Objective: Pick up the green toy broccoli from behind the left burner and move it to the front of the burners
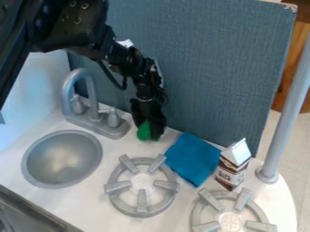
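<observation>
The gripper (151,133) is hanging on the faucet (95,124) side of the blue cloth (192,158), clamping a green object (144,131). Behind the cloth, a blue-gray board (200,68) is walling the counter (91,199). A burner ring (142,210) is lying between cloth and sink (62,158); a milk carton (234,164) is standing just beside the cloth, a gray pole (286,118) rising beyond, near the counter's rounded edge

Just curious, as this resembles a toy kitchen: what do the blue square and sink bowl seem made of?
The blue square: probably fabric, matte, judging by its dull surface. The sink bowl: perhaps metal, satin grey with soft highlights, though plastic could look similar.
</observation>
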### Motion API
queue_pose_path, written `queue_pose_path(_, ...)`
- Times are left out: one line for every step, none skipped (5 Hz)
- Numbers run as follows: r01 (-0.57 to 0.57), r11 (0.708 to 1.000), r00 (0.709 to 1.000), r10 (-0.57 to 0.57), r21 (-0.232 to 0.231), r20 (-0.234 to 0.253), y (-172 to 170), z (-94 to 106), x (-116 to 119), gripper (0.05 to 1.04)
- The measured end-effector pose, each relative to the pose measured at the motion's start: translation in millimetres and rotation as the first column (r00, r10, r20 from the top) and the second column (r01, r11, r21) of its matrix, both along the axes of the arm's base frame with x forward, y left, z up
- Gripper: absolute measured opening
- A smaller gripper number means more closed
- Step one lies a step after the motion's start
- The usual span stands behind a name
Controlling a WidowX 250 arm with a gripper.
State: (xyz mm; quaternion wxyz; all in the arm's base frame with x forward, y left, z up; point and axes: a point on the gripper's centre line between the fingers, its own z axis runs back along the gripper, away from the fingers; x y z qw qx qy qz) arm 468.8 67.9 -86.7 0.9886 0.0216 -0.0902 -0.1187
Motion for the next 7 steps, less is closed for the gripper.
queue_pose_path(-0.01, 1.0, 1.0, 0.01, 0.007, -0.001, 1, 0.0, 0, 0.86)
queue_pose_path(0.003, 1.0, 1.0, -0.003, 0.004, -0.012, 0, 0.0, -7, 0.857)
queue_pose_path(0.008, 1.0, 1.0, -0.009, -0.021, -0.028, -5, 3.7, -14, 0.814)
queue_pose_path(0.013, 0.999, 1.0, -0.013, -0.052, 0.015, -11, 30.9, -16, 0.727)
queue_pose_path(0.036, 0.997, 0.998, -0.033, -0.063, 0.049, -24, 41.3, -26, 0.727)
queue_pose_path(0.109, 0.992, 0.993, -0.107, -0.057, 0.041, -48, 41.2, -48, 0.727)
queue_pose_path(0.171, 0.985, 0.984, -0.169, -0.032, 0.054, -62, 49.4, -74, 0.727)
